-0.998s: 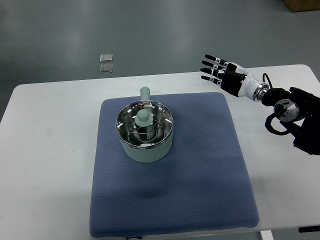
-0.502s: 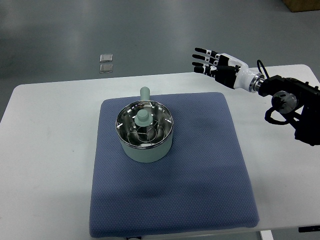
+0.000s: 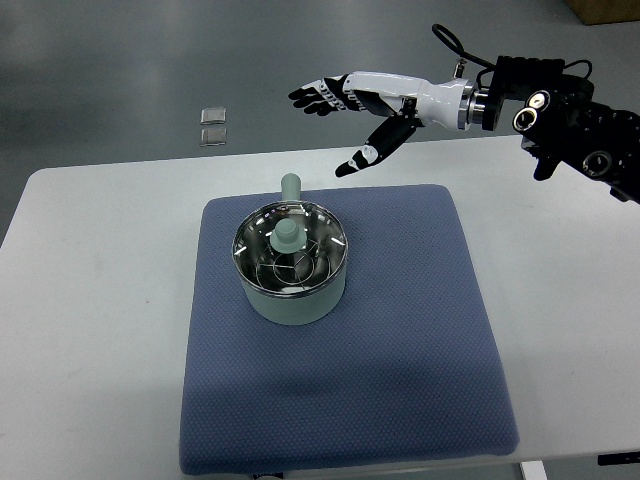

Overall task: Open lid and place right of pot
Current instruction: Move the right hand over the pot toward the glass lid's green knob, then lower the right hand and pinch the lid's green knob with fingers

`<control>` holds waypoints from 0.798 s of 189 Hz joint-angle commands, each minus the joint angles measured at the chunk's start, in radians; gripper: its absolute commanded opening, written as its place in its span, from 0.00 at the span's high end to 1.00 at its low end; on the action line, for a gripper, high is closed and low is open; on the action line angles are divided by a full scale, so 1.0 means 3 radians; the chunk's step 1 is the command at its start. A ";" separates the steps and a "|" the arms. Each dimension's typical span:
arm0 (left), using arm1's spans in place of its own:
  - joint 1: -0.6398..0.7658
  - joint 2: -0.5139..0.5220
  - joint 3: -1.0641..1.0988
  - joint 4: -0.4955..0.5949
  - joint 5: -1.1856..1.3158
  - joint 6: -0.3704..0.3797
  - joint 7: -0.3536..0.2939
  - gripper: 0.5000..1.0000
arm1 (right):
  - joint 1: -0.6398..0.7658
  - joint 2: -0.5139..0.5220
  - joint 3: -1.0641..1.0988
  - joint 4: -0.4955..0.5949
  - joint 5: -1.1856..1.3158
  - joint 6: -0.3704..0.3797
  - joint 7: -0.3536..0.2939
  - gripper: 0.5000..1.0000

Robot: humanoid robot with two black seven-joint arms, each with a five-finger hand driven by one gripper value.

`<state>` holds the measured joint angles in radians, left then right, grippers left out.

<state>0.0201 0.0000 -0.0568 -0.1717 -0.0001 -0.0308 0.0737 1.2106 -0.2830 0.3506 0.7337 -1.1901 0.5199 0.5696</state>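
Note:
A pale green pot (image 3: 292,268) stands on the blue mat (image 3: 400,330), its stub handle (image 3: 290,187) pointing to the far side. A glass lid with a metal rim and a green knob (image 3: 286,234) sits on the pot. My right hand (image 3: 345,115) reaches in from the right edge, high above the table's far edge. It hangs up and to the right of the pot, apart from it. Its fingers (image 3: 318,96) are spread and hold nothing, with the thumb (image 3: 372,153) pointing down toward the mat. No left arm shows.
The mat lies on a white table (image 3: 90,300). On the grey floor beyond the table lie two small shiny squares (image 3: 212,127). A brown box corner (image 3: 605,10) shows at the top right.
My right hand has swung left and up from the table's far right corner toward the pot, turning palm down. The pot and lid have not moved.

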 commanded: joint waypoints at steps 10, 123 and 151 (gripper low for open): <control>-0.0001 0.0000 0.0000 0.0005 0.0000 0.0001 0.0000 0.00 | 0.0122 0.0049 -0.0008 0.0341 -0.0855 -0.0030 0.0024 0.13; -0.0001 0.0000 -0.0005 0.0020 -0.0005 0.0001 0.0000 0.00 | 0.0689 0.0616 -0.0944 0.0162 -0.1259 -0.0404 0.0004 0.15; -0.0001 0.0000 0.0000 0.0015 -0.0005 0.0001 0.0000 0.00 | 0.0695 0.0616 -0.1092 0.0142 -0.1274 -0.0480 0.0004 0.21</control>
<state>0.0201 0.0000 -0.0583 -0.1657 -0.0018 -0.0304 0.0737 1.4178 -0.0987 0.0525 0.7810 -1.5701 0.3960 0.5706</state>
